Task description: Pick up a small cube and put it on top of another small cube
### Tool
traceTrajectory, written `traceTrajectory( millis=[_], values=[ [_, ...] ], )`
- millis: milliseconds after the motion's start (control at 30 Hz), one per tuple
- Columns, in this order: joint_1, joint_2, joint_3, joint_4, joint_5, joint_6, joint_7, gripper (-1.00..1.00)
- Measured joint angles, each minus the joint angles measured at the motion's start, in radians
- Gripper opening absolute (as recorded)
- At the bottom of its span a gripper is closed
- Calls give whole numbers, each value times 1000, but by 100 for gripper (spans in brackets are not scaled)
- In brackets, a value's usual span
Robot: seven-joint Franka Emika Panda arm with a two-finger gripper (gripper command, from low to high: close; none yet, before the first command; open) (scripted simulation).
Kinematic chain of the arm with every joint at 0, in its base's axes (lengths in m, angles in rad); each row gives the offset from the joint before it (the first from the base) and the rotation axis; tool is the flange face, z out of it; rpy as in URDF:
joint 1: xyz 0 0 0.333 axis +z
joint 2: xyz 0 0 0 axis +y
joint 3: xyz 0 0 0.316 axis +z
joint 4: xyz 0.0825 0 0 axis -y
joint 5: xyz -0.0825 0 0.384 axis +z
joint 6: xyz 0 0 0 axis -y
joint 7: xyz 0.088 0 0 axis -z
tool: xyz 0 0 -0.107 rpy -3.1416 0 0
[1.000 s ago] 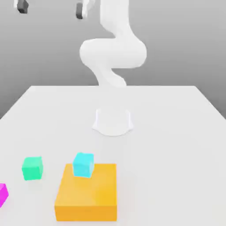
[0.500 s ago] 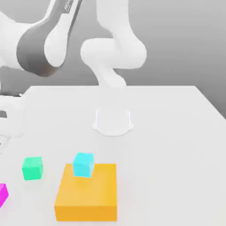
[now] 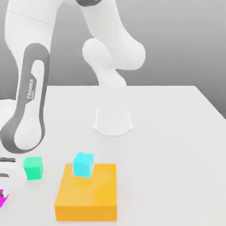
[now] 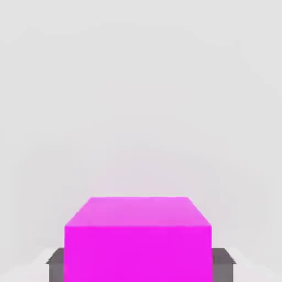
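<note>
Three small cubes sit on the white tabletop (image 3: 176,132), along with one larger flat block. The magenta-pink cube (image 3: 2,197) lies at the lower left edge of the exterior frame, mostly hidden beside the arm's white wrist. In the hand view, this magenta-pink cube (image 4: 137,239) sits between two dark grey fingers (image 4: 56,263), one pressed against each side face, so the tool (image 4: 140,264) is clamped on it. The light cyan-blue cube (image 3: 83,164) rests on the back left corner of the orange block (image 3: 88,194), low in the frame and left of centre. The mint-green cube (image 3: 33,168) stands on the tabletop just left of the orange block, near the arm. All four pieces are matte, plain-coloured and sharp-edged; the orange block is a wide, low slab. One glossy white arm (image 3: 28,88) with a grey band bends down the left side of the frame.
</note>
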Motion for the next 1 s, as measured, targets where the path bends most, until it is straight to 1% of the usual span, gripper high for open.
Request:
traceTrajectory(
  millis=[67,233,367,467,600,667,767,867,1000],
  values=[
    [-1,1,1,0,1,1,-1,-100],
    [56,-156,-58,-46,-65,-109,66,-100],
    [154,-304,-80,-147,-145,-148,274,-100],
    [206,-417,-70,-227,-209,-175,443,-100],
    [270,-567,-29,-332,-276,-215,658,-100],
    [276,-640,-5,-385,-296,-234,756,-100],
    [286,-749,44,-464,-306,-264,888,-100],
    [299,-847,97,-540,-294,-286,998,-100],
    [306,-762,109,-581,-284,-160,1025,-100]
  ],
)
